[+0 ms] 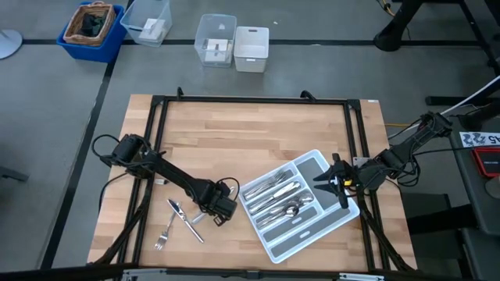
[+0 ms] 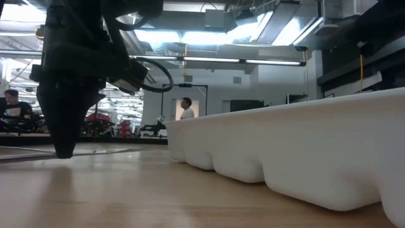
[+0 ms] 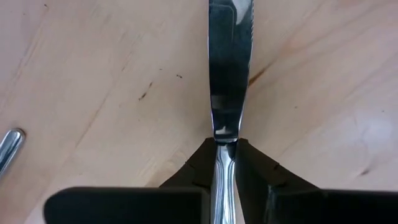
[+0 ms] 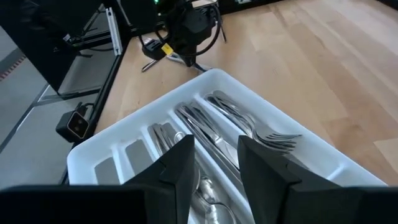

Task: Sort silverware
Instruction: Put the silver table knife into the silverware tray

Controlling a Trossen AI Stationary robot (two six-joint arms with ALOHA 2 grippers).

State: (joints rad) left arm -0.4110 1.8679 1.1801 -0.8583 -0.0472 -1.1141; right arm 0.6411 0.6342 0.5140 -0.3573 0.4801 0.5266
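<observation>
Left hand [image 3: 225, 163] is clamped on the handle of a knife [image 3: 229, 68], low over the tabletop [image 1: 258, 133] just left of the tray [image 1: 342, 222]; a pick-up step is judged in hand. Loose pieces [image 1: 176, 218] lie beside it, and most silverware already sits in the tray. Right hand [image 1: 337, 184] hangs unclenched and empty over the tray's right edge; next move calls for carrying the knife to its compartment.

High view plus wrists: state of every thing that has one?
left gripper: shut on knife, at table level
right gripper: open, empty, over tray
tray: on table, partly filled
fork: loose on table
</observation>
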